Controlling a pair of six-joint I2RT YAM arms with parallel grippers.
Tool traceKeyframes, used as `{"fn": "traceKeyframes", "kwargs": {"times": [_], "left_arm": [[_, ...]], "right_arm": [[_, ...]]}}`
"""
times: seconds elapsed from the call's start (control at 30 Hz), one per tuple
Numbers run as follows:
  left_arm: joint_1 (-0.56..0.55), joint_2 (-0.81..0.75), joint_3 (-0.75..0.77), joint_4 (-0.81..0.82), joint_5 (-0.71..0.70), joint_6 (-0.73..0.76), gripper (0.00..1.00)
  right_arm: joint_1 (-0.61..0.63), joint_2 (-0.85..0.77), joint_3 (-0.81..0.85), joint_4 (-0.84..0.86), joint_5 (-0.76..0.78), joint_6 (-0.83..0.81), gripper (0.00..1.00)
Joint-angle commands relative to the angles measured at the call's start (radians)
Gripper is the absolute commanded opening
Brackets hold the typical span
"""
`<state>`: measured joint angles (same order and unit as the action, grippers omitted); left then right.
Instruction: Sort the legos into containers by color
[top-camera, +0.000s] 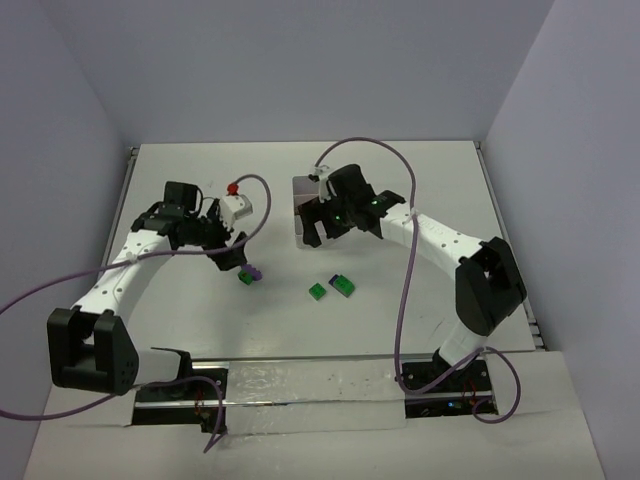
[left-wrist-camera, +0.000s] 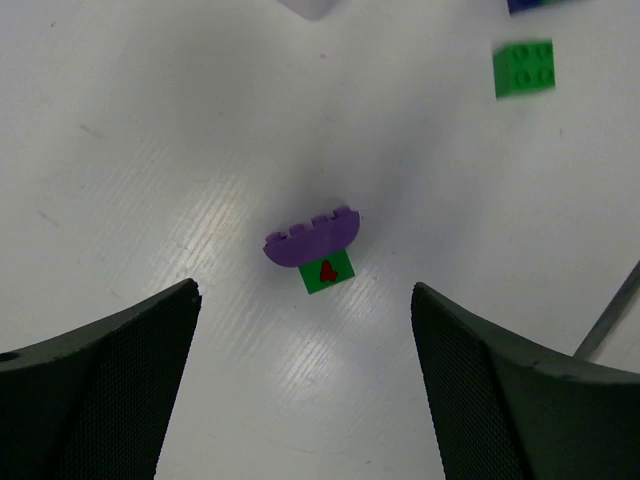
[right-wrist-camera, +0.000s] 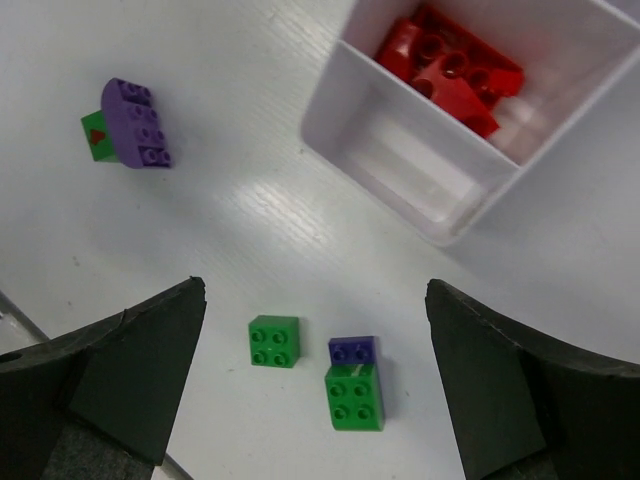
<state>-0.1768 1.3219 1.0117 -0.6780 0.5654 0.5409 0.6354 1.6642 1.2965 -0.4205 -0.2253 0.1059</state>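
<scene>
My left claw (left-wrist-camera: 305, 300) is open, holding nothing, over a purple brick (left-wrist-camera: 312, 240) that sits on a little green brick (left-wrist-camera: 328, 272) on the table (left-wrist-camera: 120, 150). My right claw (right-wrist-camera: 315, 290) is open too, by the white tray (right-wrist-camera: 400, 170). Red bricks (right-wrist-camera: 450, 65) lie in one box of it. Nearer, a square green brick (right-wrist-camera: 274, 341) lies beside a long green brick (right-wrist-camera: 354, 397) touching a blue brick (right-wrist-camera: 353, 350).

The left tool (left-wrist-camera: 305, 288), jaws spread wide, hovers above a purple brick (left-wrist-camera: 312, 238) seemingly stacked on a green brick (left-wrist-camera: 329, 273).
</scene>
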Motion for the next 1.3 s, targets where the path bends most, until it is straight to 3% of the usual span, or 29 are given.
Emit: {"fn": "traceKeyframes", "kwargs": {"times": [0.0, 0.13, 0.3, 0.63, 0.83, 1.27], "left_arm": [[-0.006, -0.084, -0.065, -0.154, 0.13, 0.558, 0.95], [-0.006, -0.019, -0.057, -0.239, 0.115, 0.899, 0.96], [-0.004, 0.211, 0.093, -0.378, 0.13, 1.102, 0.95], [-0.012, 0.35, 0.117, -0.293, 0.136, 1.196, 0.93], [-0.044, 0.364, 0.068, -0.191, 0.11, 1.162, 0.9], [-0.095, 0.421, 0.047, -0.15, 0.064, 1.133, 0.72]], "right_arm": [[-0.067, -0.056, -0.006, -0.01, -0.06, -0.012, 0.98], [-0.115, -0.043, 0.012, -0.049, -0.106, -0.009, 0.97], [-0.138, -0.083, -0.016, -0.044, -0.158, -0.011, 0.99], [-0.17, -0.102, -0.042, -0.042, -0.268, 0.005, 1.0], [-0.183, -0.1, -0.05, -0.034, -0.314, 0.013, 1.0], [-0.19, -0.07, -0.046, -0.037, -0.397, 0.046, 1.0]]}}
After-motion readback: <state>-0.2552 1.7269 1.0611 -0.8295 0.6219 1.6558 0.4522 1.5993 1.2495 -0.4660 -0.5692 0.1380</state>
